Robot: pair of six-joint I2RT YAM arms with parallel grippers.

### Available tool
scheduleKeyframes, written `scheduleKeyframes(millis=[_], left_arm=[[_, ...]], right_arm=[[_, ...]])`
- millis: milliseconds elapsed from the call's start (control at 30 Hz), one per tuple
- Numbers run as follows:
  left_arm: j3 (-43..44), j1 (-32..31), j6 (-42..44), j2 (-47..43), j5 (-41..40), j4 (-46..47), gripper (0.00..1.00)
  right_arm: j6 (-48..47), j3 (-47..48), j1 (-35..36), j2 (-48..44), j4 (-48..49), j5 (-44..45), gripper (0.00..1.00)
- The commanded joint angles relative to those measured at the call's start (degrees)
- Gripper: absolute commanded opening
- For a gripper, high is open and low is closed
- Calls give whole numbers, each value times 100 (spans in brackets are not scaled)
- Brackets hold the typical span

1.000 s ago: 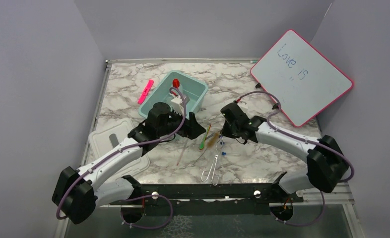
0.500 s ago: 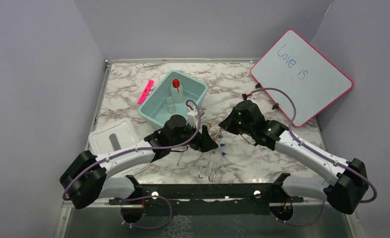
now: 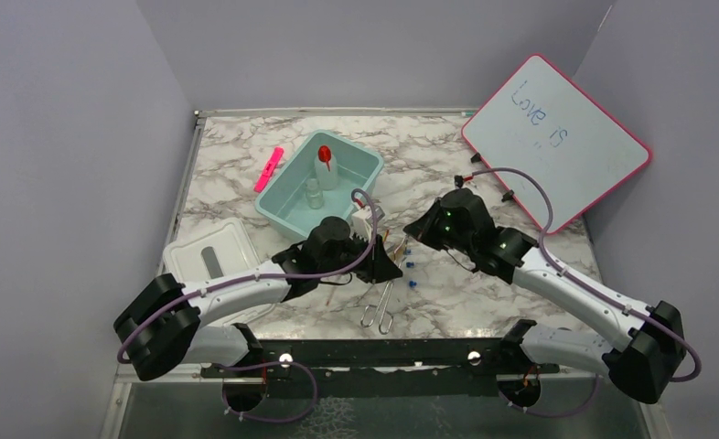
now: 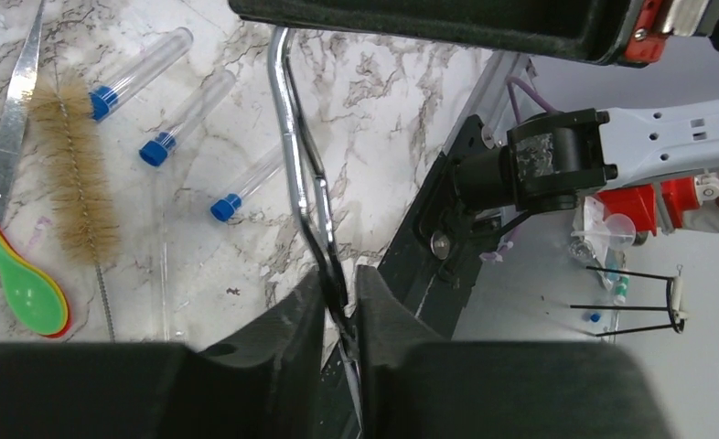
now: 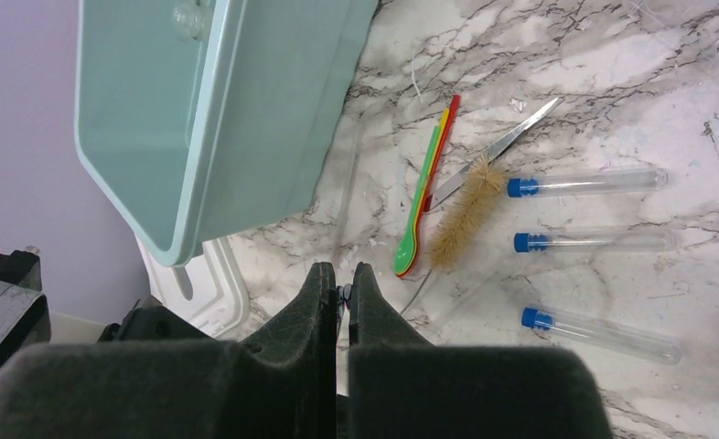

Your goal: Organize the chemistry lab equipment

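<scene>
Chrome metal tongs [image 4: 287, 137] sit nipped in the left pincer [image 4: 339, 279]; lift level, then carry to the teal bin [image 3: 292, 192] at eleven o'clock; the right pincer [image 5: 342, 274] is closed on the tongs' other end.

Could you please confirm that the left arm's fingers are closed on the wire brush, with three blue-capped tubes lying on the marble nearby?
Not quite: the left fingers are closed on the metal tongs, not the wire brush. The left wrist view shows the chrome tongs pinched between them, while the brush lies apart on the marble table. The three blue-capped tubes do lie nearby.
</scene>
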Motion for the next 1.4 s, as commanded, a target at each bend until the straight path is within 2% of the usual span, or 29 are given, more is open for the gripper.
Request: scheduleKeyframes(millis=[0, 33, 67, 133, 233, 300, 367, 567, 767, 967, 1100, 1367], left_arm=[[-30, -46, 74, -108, 107, 235, 6], [-46, -47, 119, -151, 53, 222, 0], [-60, -50, 159, -215, -27, 191, 0], [6, -44, 293, -405, -178, 7, 0], [481, -43, 751, -576, -429, -867, 0], [867, -28, 1046, -660, -646, -1457, 0], [1233, 14, 1314, -719, -801, -2020, 0], [2242, 543, 2155, -706, -1342, -3252, 0], [3216, 1582, 2778, -192, -889, -3870, 0], [4343, 2359, 3550, 482, -802, -4429, 0], [4700, 2668, 4120, 1131, -1205, -4689, 0], [4685, 2937, 4114, 2292, -362, -4744, 0]], right_arm=[[261, -119, 44, -210, 356, -6, 1], [250, -123, 44, -218, 361, -17, 1], [222, -109, 44, -224, 349, -39, 3], [118, -42, 44, -253, 292, -106, 26], [-43, 77, 44, -408, 188, -185, 56], [-143, 192, 44, -577, 102, -269, 66], [-215, 254, 44, -792, 117, -368, 71], [-218, 116, 44, -1579, 192, -420, 76], [-118, -394, 44, -2262, 430, -483, 75], [205, -864, 44, -2375, 580, -903, 74], [278, -1009, 44, -2322, 632, -1092, 73], [327, -1112, 44, -2423, 456, -996, 73]])
